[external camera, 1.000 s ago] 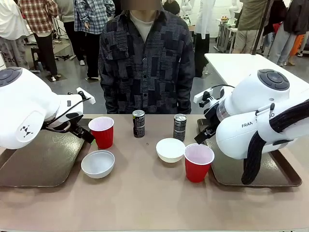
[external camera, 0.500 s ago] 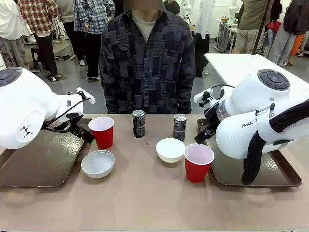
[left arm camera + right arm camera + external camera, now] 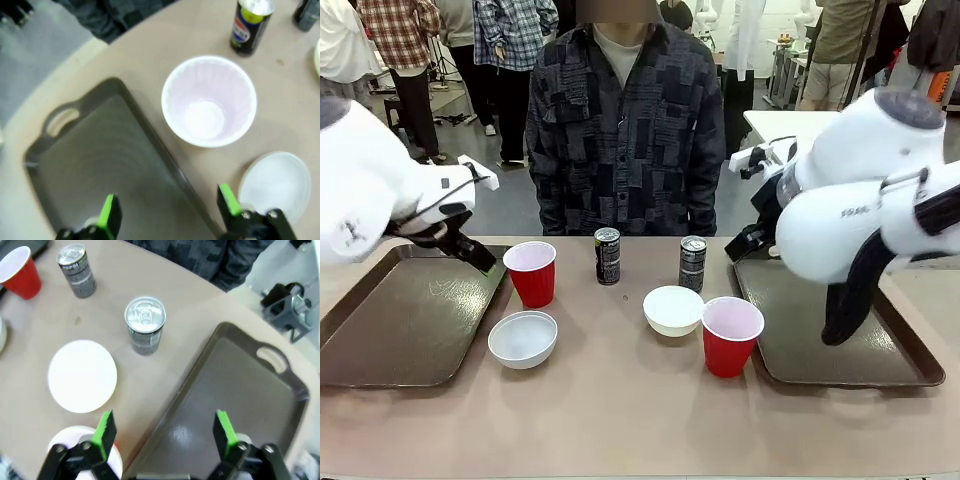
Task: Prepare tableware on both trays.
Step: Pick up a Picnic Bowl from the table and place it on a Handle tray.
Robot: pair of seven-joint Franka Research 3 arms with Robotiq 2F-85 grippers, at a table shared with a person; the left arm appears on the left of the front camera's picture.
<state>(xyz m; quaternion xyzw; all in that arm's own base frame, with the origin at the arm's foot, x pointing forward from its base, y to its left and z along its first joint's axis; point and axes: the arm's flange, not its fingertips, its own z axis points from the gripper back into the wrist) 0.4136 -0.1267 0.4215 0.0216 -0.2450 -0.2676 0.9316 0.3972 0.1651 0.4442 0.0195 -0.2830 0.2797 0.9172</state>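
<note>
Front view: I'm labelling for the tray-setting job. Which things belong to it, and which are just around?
Job: left red cup, right red cup, left bowl, right bowl, left can, right can, left tray, right tray.
Not: person opposite, bystanders behind.

Two red cups (image 3: 531,275) (image 3: 731,338); two white bowls (image 3: 523,339) (image 3: 673,310); two cans (image 3: 607,256) (image 3: 692,264); two trays (image 3: 410,320) (image 3: 792,322)

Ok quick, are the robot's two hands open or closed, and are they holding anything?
Left hand: open, holding nothing.
Right hand: open, holding nothing.
</note>
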